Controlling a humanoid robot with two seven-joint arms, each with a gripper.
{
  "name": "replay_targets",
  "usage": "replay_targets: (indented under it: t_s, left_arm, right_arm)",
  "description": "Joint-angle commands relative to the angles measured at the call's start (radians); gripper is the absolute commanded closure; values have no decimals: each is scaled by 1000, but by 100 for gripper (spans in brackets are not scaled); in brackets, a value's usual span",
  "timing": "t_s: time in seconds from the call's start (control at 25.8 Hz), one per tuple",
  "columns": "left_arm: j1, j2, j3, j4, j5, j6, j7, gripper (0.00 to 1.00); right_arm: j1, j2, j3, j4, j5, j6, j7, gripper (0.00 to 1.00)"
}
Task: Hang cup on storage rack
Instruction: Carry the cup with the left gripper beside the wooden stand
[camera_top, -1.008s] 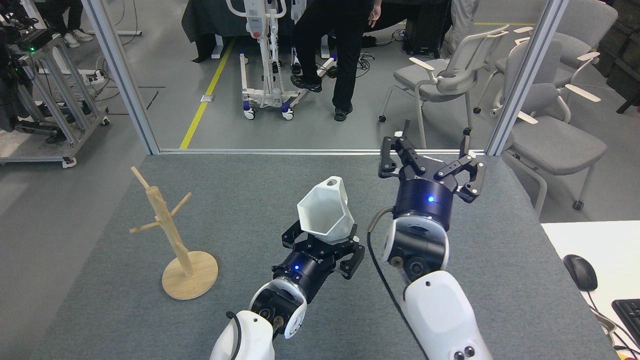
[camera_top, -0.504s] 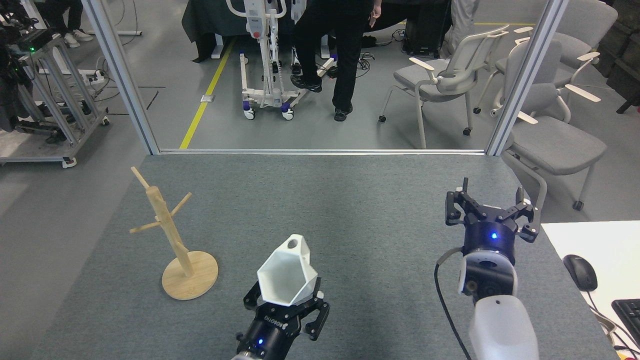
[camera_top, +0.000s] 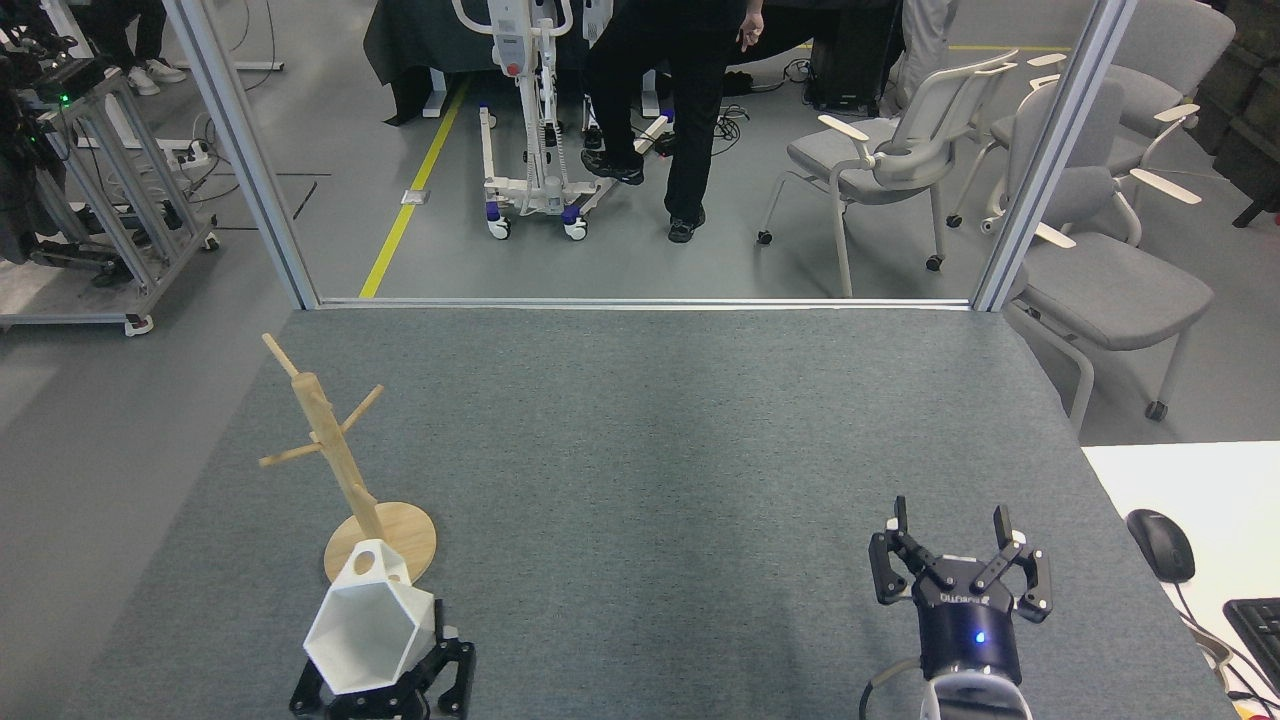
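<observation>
Head view. Since the earlier frames the left gripper (camera_top: 385, 680) has carried the cup (camera_top: 368, 632) from the table's centre to the lower left, and the right gripper (camera_top: 958, 565) has drawn back from the far edge to the lower right corner area.

Left gripper: only its black fingers (camera_top: 455, 675) show at the bottom edge; they are closed against the lower body of the cup. The rest of the arm is out of frame. The cup is tilted, its hexagonal opening facing the camera, its handle with the round hole uppermost. The handle overlaps the near edge of the round base of the storage rack (camera_top: 345, 470) in the picture; whether they touch cannot be told.

Right gripper: fingers spread wide apart, pointing away from the robot, holding nothing. It stands above the grey table (camera_top: 680, 430), well apart from cup and rack.
</observation>
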Motion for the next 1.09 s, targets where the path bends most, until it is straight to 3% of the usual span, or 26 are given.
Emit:
replay_targets:
  t_s: [0.0,0.31,0.5,0.74,0.97,1.05]
  left_arm:
    - [4,16,39,-1,0,74,-10,100]
    - [-36,68,51,4,-17,270,-77,100]
    - [-85,108,50,34,-98,274,-106,100]
    - [-123,140,48,91,-152,269,-148,100]
    - [-158,140,48,143,-152,270,-151,100]
    - [-175,140,48,169,-152,270,-151,100]
  right_arm:
    - [63,33,62,-11,-26,76,-8,1]
    - [66,39,115,-37,-72,38,15,0]
    - [55,41,106,-118,-118,25,147,0]
    - [60,39,23,-140,-175,-113,152,0]
    - [58,32,13,-126,-283,-110,158,1]
    - [58,33,23,-123,-274,-106,152,0]
